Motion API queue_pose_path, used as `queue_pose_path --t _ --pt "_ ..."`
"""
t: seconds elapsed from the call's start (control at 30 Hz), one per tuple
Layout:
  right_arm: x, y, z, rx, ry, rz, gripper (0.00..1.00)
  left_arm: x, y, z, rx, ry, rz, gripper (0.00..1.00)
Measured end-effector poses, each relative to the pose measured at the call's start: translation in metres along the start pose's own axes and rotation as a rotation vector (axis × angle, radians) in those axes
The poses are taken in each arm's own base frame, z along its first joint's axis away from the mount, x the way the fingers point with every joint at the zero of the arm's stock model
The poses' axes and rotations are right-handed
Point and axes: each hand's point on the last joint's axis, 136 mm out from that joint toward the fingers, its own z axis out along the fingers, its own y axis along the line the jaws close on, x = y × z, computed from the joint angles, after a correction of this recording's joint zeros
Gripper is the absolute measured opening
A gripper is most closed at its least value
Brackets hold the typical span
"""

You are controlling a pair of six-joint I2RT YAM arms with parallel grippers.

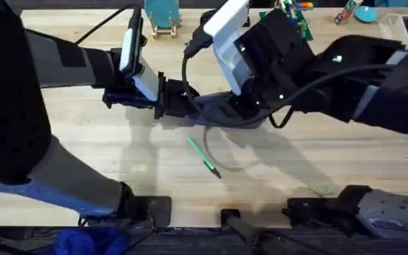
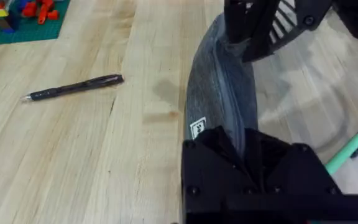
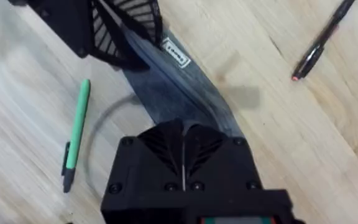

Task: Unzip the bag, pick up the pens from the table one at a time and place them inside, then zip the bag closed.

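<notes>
The blue-grey bag [image 1: 214, 108] is held above the table [image 1: 119, 156] between both grippers, its zipper line running along the top [image 2: 219, 93]. My left gripper [image 1: 179, 105] is shut on the bag's left end, near a small white label [image 2: 197, 129]. My right gripper [image 1: 236, 106] is shut on the other end, fingers pressed together over the zipper [image 3: 182, 149]. The light green pen [image 1: 204, 156] lies loose on the wood just in front of the bag. Beyond the bag lies the black pen [image 2: 73, 87], also free on the table.
A green mat with coloured blocks [image 2: 17, 18] sits past the black pen. A teal stand [image 1: 161, 15] and small colourful items [image 1: 296, 10] line the table's far edge. Open wood stretches in front of the green pen.
</notes>
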Motion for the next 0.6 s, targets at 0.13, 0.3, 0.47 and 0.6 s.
queue_pose_path --t 0.13,0.3,0.47,0.6 --pt "-0.007 0.0 0.0 -0.004 -0.03 0.006 0.031 0.0 0.0 0.0 0.0 0.0 0.0 0.043" --pt "-0.016 0.001 0.006 -0.012 -0.058 0.012 0.031 0.001 0.001 -0.002 -0.006 0.002 -0.002 0.043" --pt "-0.021 0.004 0.013 -0.03 -0.073 0.027 0.031 0.001 0.001 -0.002 -0.009 0.002 -0.003 0.043" --pt "-0.021 0.005 0.014 -0.036 -0.071 0.031 0.031 0.001 0.001 -0.002 -0.009 0.002 -0.003 0.043"
